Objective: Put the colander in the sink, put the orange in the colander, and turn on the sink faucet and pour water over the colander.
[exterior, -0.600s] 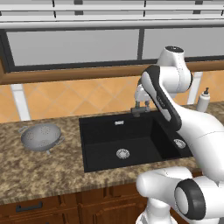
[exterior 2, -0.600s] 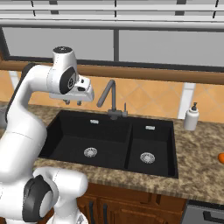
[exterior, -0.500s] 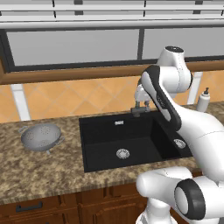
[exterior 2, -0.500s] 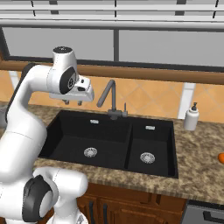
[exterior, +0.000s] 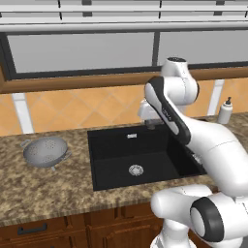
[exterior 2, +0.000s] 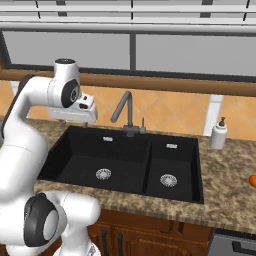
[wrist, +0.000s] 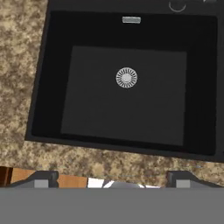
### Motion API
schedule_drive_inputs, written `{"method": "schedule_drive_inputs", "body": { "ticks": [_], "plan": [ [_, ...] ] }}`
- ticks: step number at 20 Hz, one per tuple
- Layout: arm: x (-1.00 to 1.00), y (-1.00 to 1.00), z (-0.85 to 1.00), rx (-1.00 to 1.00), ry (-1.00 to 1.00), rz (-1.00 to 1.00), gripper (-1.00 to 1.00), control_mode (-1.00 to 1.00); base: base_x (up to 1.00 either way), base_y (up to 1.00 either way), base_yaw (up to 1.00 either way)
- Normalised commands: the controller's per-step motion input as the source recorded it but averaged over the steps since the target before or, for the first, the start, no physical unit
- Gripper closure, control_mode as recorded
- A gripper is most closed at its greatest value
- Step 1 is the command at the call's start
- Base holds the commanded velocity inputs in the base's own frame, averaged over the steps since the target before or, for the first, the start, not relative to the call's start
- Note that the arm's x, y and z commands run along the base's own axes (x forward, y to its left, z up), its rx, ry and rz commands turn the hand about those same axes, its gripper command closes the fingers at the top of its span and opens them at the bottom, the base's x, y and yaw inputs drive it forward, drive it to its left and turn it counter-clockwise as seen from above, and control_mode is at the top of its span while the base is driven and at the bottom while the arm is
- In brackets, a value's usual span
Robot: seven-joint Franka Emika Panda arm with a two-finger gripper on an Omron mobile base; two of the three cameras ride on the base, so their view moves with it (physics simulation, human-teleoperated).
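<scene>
Nothing but my arm shifting since moment ago. Gripper hovering above sink, jaws wide, holding nothing. Colander sitting on bench left of sink, untouched; orange far right.

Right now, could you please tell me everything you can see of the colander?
The colander is a round grey metal bowl dotted with small holes, with small side handles. It sits upright on the speckled stone counter, left of the black sink and apart from it. Nothing lies in it, and nothing touches it but the counter.
</scene>
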Motion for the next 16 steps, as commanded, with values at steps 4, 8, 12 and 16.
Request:
{"method": "schedule_drive_inputs", "body": {
  "ticks": [4, 8, 12, 16],
  "plan": [
    [-0.02, 0.78, -0.49, 0.0, 0.18, 0.0, -1.0, -1.0, 0.0, 0.0, 0.0],
    [0.0, 0.83, -0.34, 0.0, 0.14, 0.0, -1.0, -1.0, 0.0, 0.0, 0.0],
    [-0.01, 0.86, -0.24, 0.0, 0.1, 0.0, -1.0, -1.0, 0.0, 0.0, 0.0],
    [0.0, 0.99, -0.28, 0.0, 0.11, 0.0, -1.0, -1.0, 0.0, 0.0, 0.0]
  ]
}}
